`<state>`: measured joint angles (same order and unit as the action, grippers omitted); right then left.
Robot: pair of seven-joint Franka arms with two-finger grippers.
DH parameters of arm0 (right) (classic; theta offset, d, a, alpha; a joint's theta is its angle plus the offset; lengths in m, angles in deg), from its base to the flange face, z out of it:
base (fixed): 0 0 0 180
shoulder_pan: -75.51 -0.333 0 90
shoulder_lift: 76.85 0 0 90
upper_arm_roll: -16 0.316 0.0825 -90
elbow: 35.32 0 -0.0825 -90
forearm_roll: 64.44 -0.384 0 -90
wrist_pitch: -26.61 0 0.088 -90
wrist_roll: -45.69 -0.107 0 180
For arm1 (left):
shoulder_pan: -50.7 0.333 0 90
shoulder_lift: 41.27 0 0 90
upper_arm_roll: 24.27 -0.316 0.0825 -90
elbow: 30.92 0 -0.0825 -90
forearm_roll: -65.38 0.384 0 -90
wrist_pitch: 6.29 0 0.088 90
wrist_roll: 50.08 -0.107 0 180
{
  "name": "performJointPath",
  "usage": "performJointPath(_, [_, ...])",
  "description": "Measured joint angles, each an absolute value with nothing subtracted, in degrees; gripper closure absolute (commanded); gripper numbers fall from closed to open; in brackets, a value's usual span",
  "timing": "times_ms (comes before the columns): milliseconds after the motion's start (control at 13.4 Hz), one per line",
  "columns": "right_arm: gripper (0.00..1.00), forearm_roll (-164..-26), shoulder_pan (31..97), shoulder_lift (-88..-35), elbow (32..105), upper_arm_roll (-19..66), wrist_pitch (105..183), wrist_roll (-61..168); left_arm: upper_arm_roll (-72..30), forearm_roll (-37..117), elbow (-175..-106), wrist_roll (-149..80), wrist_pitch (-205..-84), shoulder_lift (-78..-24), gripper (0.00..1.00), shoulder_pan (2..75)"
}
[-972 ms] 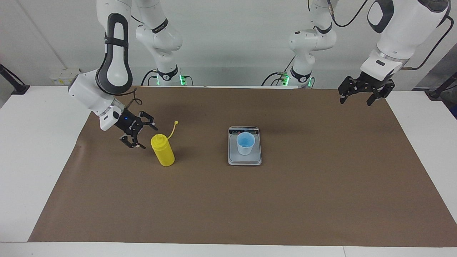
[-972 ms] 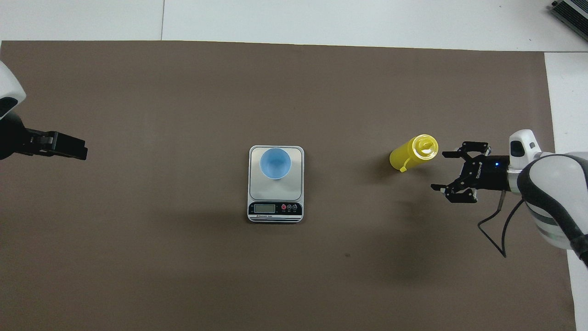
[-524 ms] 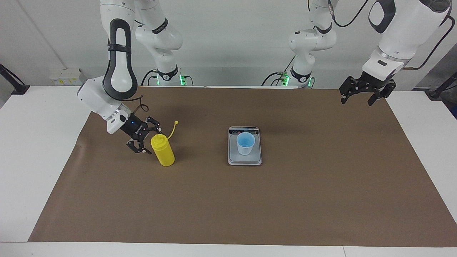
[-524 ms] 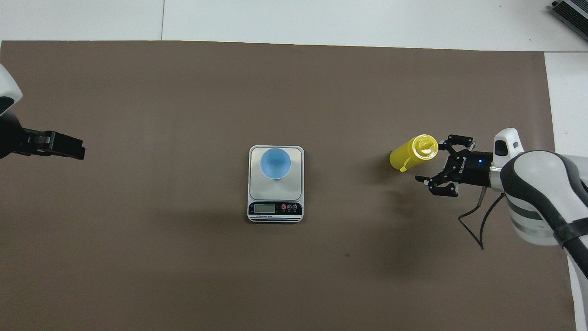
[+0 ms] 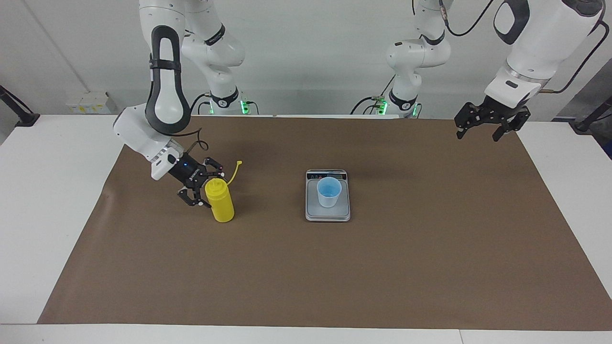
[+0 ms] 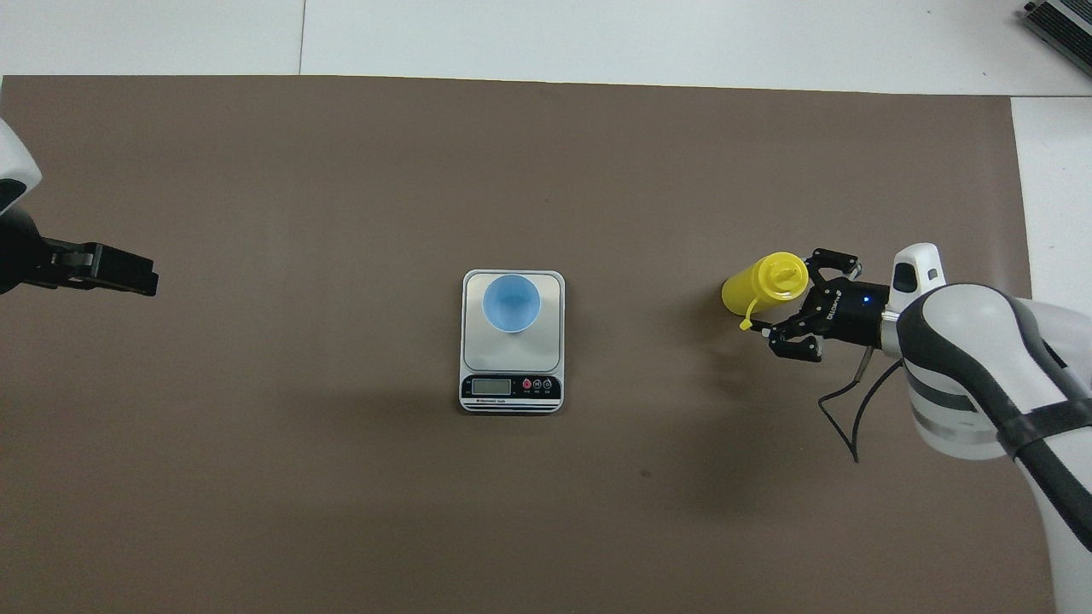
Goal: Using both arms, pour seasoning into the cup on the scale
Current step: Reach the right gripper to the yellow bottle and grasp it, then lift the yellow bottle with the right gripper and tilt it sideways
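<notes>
The yellow seasoning bottle (image 5: 223,208) (image 6: 754,287) stands on the brown mat toward the right arm's end of the table, its thin strap sticking up beside the cap. My right gripper (image 5: 211,187) (image 6: 792,298) is open at the bottle's upper part, one finger on each side of it. The light blue cup (image 5: 329,191) (image 6: 511,304) stands upright on the silver-grey scale (image 5: 328,214) (image 6: 512,351) at the mat's middle. My left gripper (image 5: 484,128) (image 6: 128,275) waits open and high over the mat's edge at the left arm's end, holding nothing.
A brown mat (image 5: 334,267) covers most of the white table (image 5: 52,191). The scale's dark display strip (image 6: 512,388) faces the robots. A black cable (image 6: 845,414) loops from the right wrist above the mat.
My right gripper has slid in toward the bottle until its open fingers flank the cap end. The bottle's top has shifted slightly toward the scale. The left arm has barely moved.
</notes>
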<state>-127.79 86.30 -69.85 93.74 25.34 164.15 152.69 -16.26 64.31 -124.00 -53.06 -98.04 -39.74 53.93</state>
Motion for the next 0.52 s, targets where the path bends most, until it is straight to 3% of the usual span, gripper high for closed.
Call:
performJointPath(224, [0.00,-132.8,84.0,-69.5,93.9,25.4,169.1,153.9,-16.3,64.3,-124.0,-53.1,-98.0,-39.7,0.00,53.9])
performJointPath(524, [0.81,-136.3,80.2,-68.8,94.0,25.4,175.4,154.0,-16.3,64.3,-124.0,-53.1,-98.0,-39.7,0.00,53.9])
